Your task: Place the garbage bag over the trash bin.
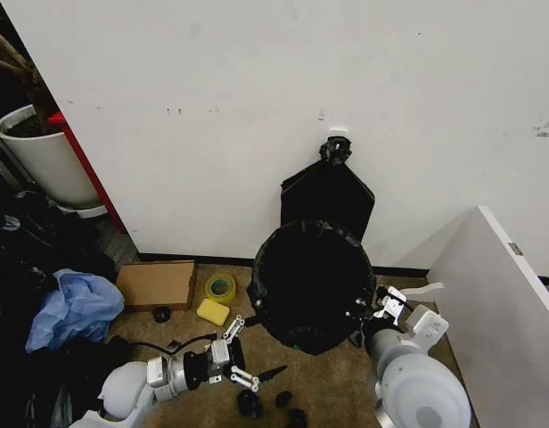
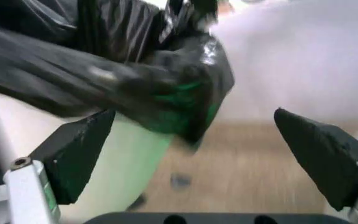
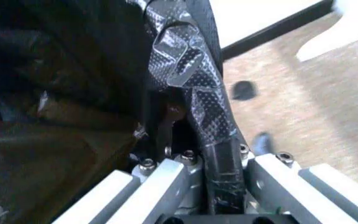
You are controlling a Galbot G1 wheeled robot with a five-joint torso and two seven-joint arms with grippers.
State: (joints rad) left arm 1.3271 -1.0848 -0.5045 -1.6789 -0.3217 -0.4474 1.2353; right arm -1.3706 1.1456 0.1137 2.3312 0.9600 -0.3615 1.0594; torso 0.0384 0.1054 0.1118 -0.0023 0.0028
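no text, label, brand, number or sign can be read on anything here

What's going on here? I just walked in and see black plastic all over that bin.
The robot is lining the trash bin with the garbage bag, which already drapes over the rim. The right gripper is pressed against the bag at the bin's right edge. The left gripper is open beside the bin's lower left, holding nothing. A separate knotted black bundle hangs on the wall behind.

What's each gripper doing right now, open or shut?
Left gripper: open, beside the bin, holding nothing.
Right gripper: shut on the bag at the rim.
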